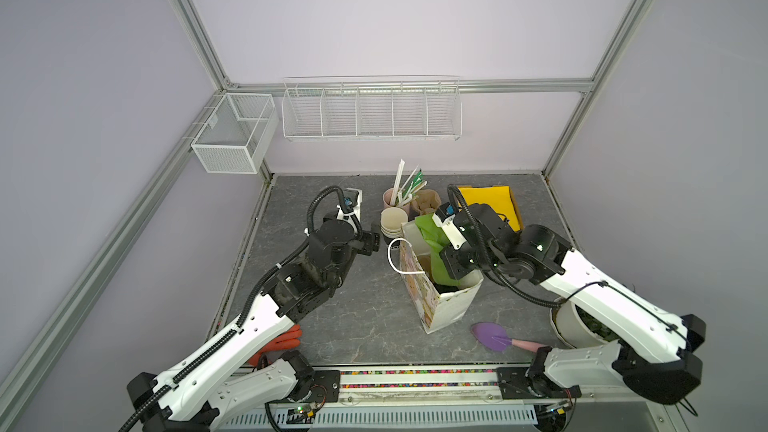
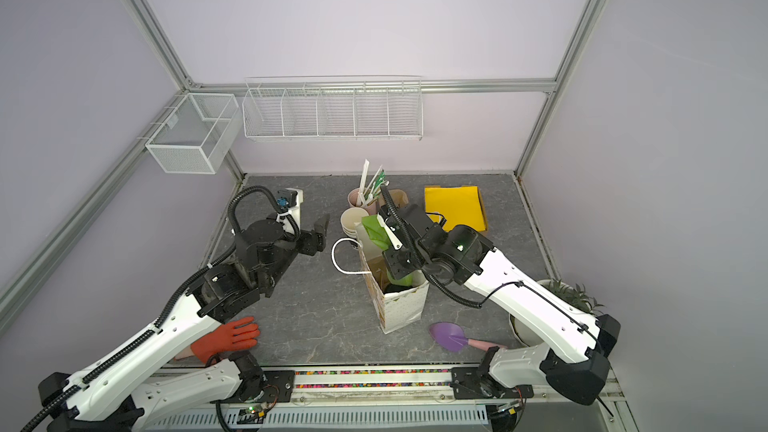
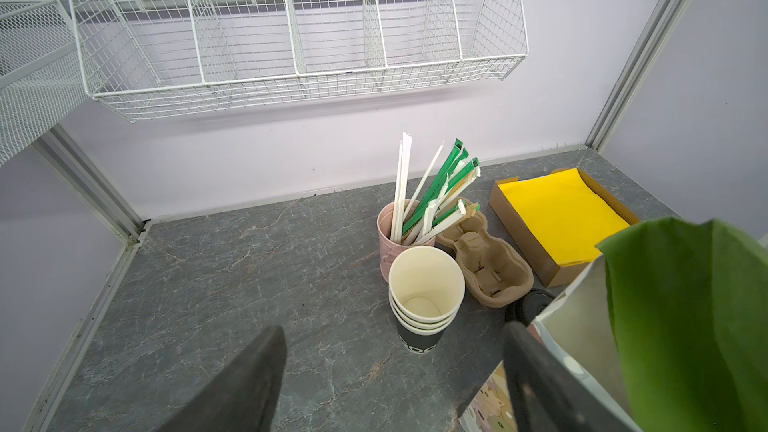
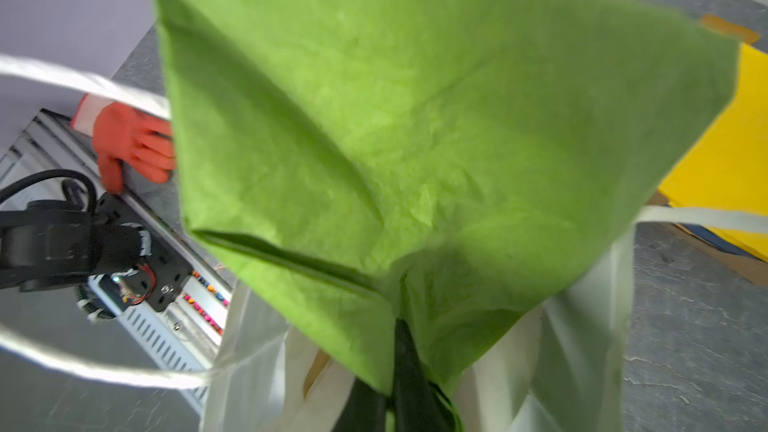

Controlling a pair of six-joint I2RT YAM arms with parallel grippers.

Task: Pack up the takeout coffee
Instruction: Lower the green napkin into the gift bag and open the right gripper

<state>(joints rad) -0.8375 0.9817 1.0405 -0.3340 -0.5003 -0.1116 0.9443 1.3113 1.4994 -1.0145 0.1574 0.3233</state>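
Two hands, two different states: your right hand (image 4: 397,371) is down in the mouth of the white paper gift bag (image 1: 446,309) with the pastel print and white cord handles. Its black fingers are pinched together on a crumpled bright-green paper sheet (image 4: 415,139) that rises well above the bag's rim. Your left hand (image 1: 373,239) hangs beside the bag, on the side where one cord handle droops out. Its jaws are spread wide with nothing between them, above the grey marbled desk (image 1: 332,326). A low stack of black cup lids stands on the desk just behind the bag's far corner, in neither hand. In the left wrist view the bag's edge hides most of it, so you see only the black round top lid and a sliver of dark edge. Whether it touches the bag you cannot tell. Beyond the bag with it are a stack of black-sided paper cups with cream insides (image 3: 426,284), a pink cup of wrapped straws (image 3: 388,234), a brown moulded-pulp cup carrier (image 3: 486,259) and a cardboard tray of yellow sheets (image 3: 561,218). On the bag's near side lies a purple scoop with a pink handle (image 2: 451,336), and well apart from the bag an orange rubber glove (image 2: 228,336).
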